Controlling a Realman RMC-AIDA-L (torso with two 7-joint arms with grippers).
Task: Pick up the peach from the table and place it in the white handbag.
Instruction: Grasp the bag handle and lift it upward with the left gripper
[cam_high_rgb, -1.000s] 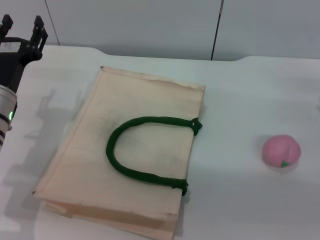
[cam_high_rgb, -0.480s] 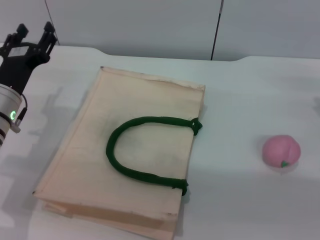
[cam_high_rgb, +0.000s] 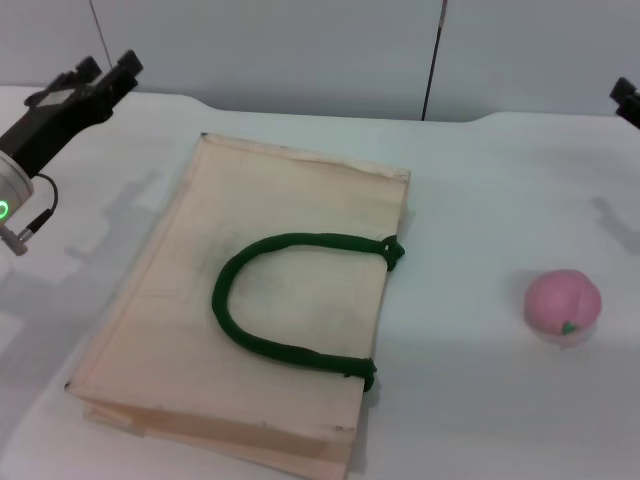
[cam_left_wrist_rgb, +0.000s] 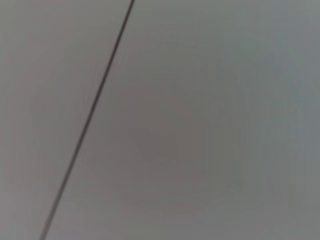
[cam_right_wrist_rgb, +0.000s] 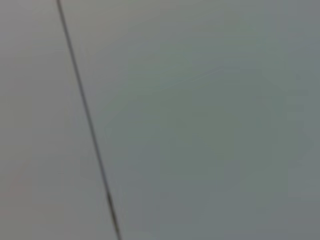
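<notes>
The peach (cam_high_rgb: 563, 304) sits alone on the table (cam_high_rgb: 480, 180), well to the right of the white handbag (cam_high_rgb: 270, 290), which lies flat with its green handle (cam_high_rgb: 285, 305) looped on top. The left gripper (cam_high_rgb: 100, 78) hangs above the far left corner, fingers apart, holding nothing. Only a sliver of the right gripper (cam_high_rgb: 627, 100) shows at the right edge.

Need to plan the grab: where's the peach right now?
Head view: the peach sits on the table at the robot's right, apart from the handbag.
</notes>
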